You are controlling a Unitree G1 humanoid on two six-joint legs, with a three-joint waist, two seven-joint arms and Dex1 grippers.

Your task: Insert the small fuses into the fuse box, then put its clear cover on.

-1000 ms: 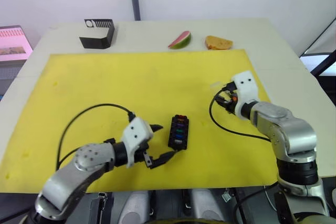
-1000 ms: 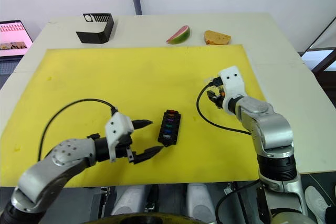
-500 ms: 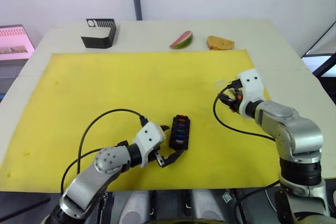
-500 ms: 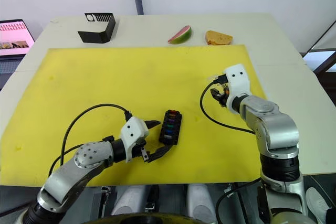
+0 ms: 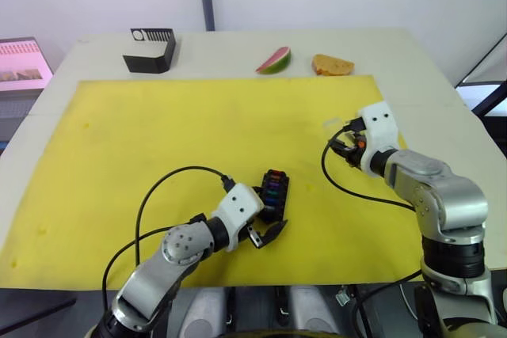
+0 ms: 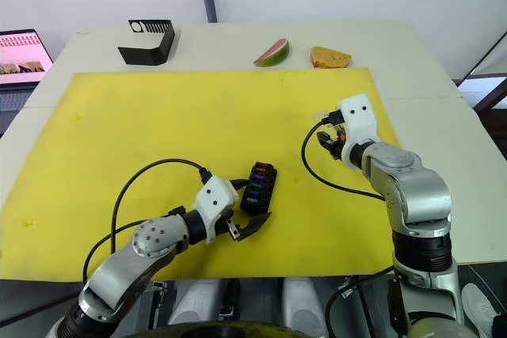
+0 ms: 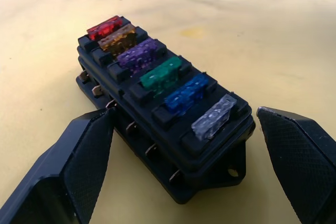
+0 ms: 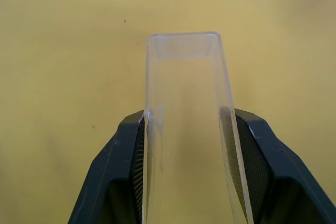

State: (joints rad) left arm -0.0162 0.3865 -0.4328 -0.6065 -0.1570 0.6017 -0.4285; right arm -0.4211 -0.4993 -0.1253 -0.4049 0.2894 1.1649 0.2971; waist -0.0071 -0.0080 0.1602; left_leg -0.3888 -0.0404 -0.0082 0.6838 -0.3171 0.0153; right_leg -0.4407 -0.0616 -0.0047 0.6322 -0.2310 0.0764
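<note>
The black fuse box (image 7: 157,129) lies on the yellow mat (image 5: 158,132), near its front edge. Several small fuses (image 7: 160,74) sit in its slots in one row: red, amber, violet, green, blue and whitish. My left gripper (image 5: 268,213) is open, with one finger on each side of the box's near end. At the mat's right side my right gripper (image 8: 186,116) is shut on the clear cover (image 8: 184,77), which sticks out past the fingertips above the mat. The same cover (image 5: 331,124) shows faintly in the left eye view.
A bigger black angular holder (image 5: 148,49) stands at the table's back left. A watermelon slice (image 5: 272,60) and an orange-brown piece of food (image 5: 330,64) lie behind the mat. A screen (image 5: 20,62) sits off the table's left edge.
My left gripper has moved right, up to the fuse box, and now straddles its near end. The box has shifted slightly. The right arm and the cover have barely moved.
</note>
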